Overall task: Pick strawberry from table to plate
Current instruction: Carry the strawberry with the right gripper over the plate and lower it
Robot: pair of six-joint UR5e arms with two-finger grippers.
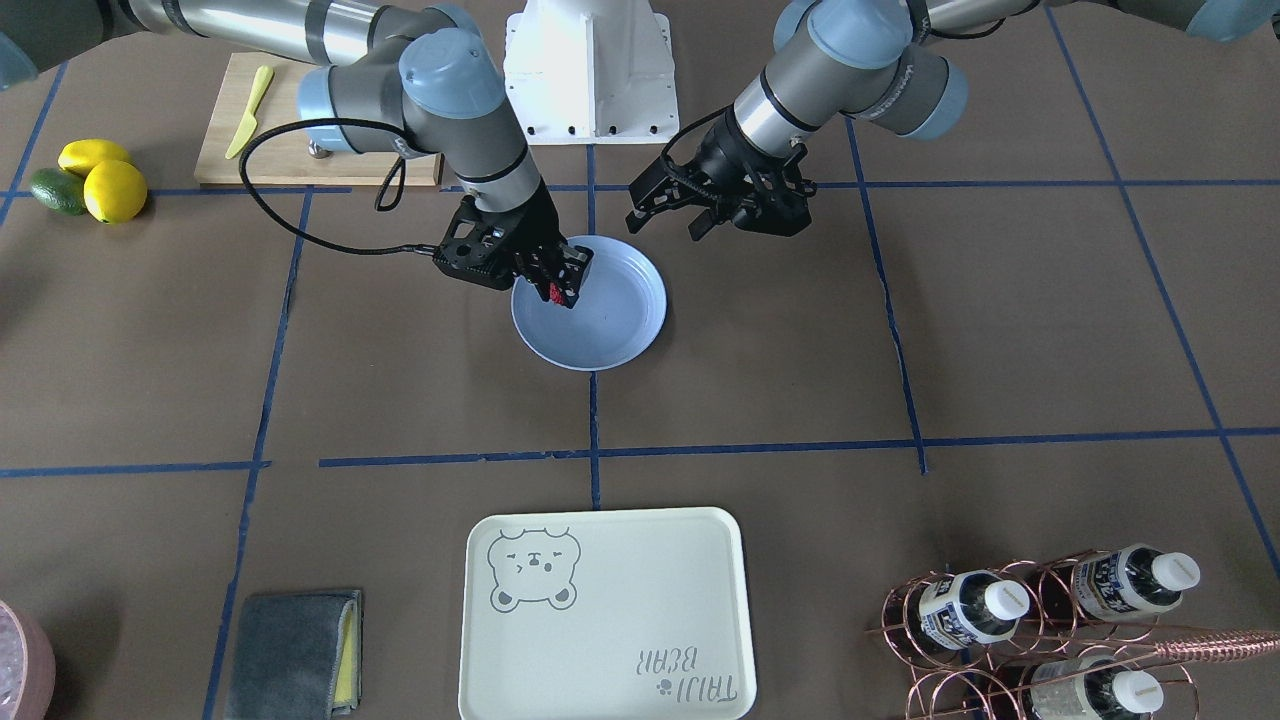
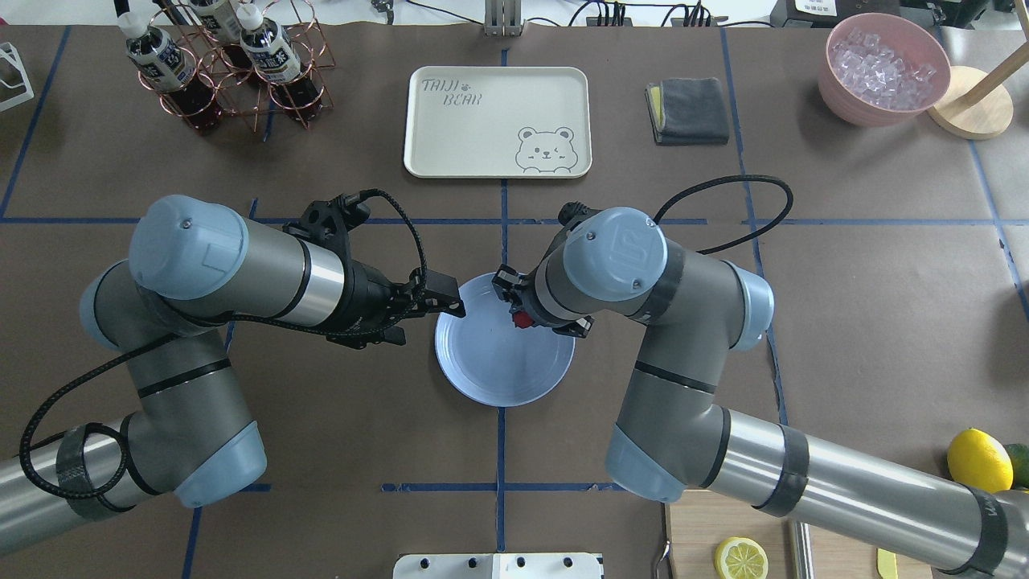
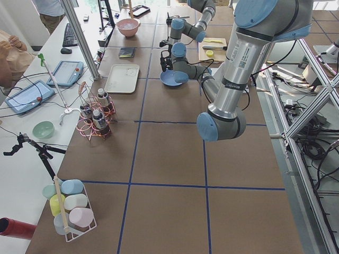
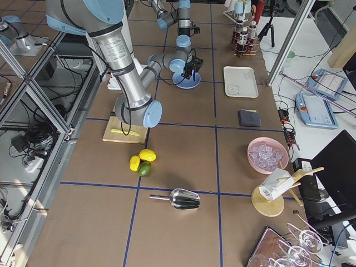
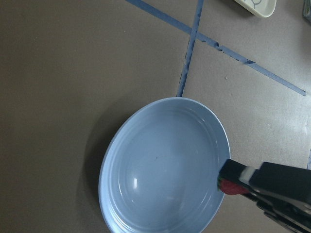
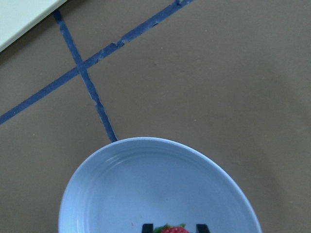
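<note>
Apparently the step in hand is the release. In the front-facing view, the tiny dark-red bumpy strawberry [image 1: 553, 292] is seen pinched in the narrowly closed right end effector [image 1: 560, 283]. It is held over the round glossy light-blue plate [image 1: 610, 335], just inside the rim on the robot's right; contact with the plate cannot be told. The left end effector [image 1: 665, 225] is spread wide with nothing held, near the plate's rim on the robot's left, above the brown paper-covered bench [image 1: 800, 380].

From overhead, the berry is glimpsed under the right arm [image 2: 615, 257], inside the rim.

In the right wrist view it is clamped between two black fingertips [image 6: 147, 227].

A clean release would be made low over the plate, with the fingers parted slowly and then lifted straight up, so the berry is not rolled over the shallow rim.
</note>
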